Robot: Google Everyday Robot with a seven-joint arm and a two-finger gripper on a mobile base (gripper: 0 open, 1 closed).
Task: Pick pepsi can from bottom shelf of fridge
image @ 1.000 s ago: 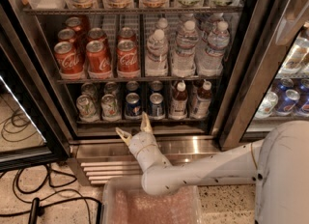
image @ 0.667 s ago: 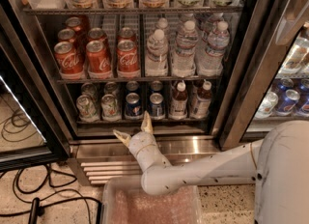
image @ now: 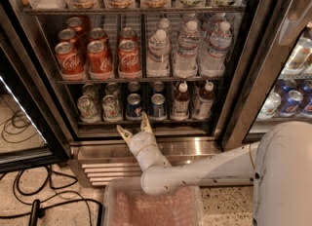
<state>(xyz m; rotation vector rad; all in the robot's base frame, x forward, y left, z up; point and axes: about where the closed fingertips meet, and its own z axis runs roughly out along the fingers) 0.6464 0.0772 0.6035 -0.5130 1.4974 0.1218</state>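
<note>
The fridge (image: pixel 44 69) stands open with dark racks of drinks. On the bottom shelf (image: pixel 146 121) two dark-blue pepsi cans stand side by side, one at the left (image: pixel 134 105) and one at the right (image: pixel 157 105), with more behind them. Green-and-white cans (image: pixel 87 108) stand to their left and small bottles (image: pixel 180 102) to their right. My gripper (image: pixel 133 125) is open and empty, fingers pointing forward and spread, just in front of and below the shelf rail, under the left pepsi can.
Red Coca-Cola cans (image: pixel 100 57) and water bottles (image: pixel 187 49) fill the rack above. A steel sill and vent grille (image: pixel 107 164) lie below the shelf. A clear tray (image: pixel 156 205) sits on the robot base. Cables (image: pixel 19 127) lie on the floor at left. A second cooler (image: pixel 292 98) stands at right.
</note>
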